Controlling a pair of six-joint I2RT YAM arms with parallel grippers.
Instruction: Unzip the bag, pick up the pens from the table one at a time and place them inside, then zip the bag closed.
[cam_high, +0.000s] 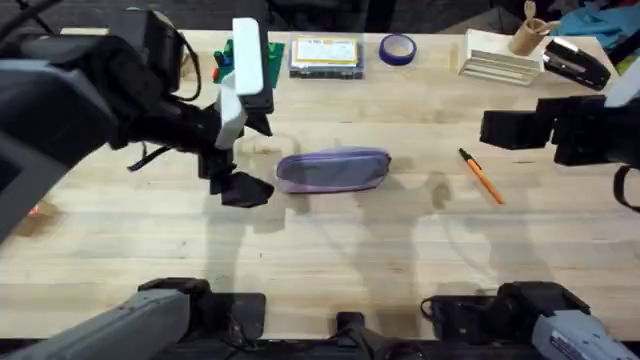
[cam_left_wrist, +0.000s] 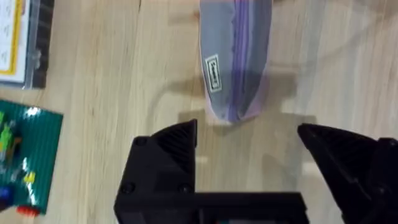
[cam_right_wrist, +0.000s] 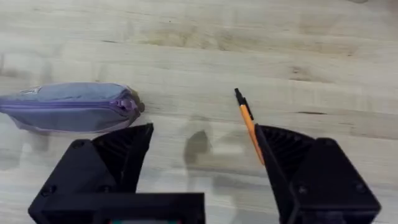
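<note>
The left gripper (cam_left_wrist: 245, 146) has its jaws spread wide and empty, hovering just off the left end of the bag (cam_high: 333, 170). The bag lies mid-table with its long axis running left to right, zipper along the top and apparently shut, so that end points straight into the gap between the jaws. The left arm is plainly the nearer one; it reaches in from the left, held low over the table (cam_high: 330, 250). The right gripper (cam_right_wrist: 205, 146) is also spread and holding nothing, hanging above the table near the orange pen (cam_high: 481, 177). The pen lies well right of the bag, slanting, dark tip toward the far side. The right arm stretches in from the right edge.
</note>
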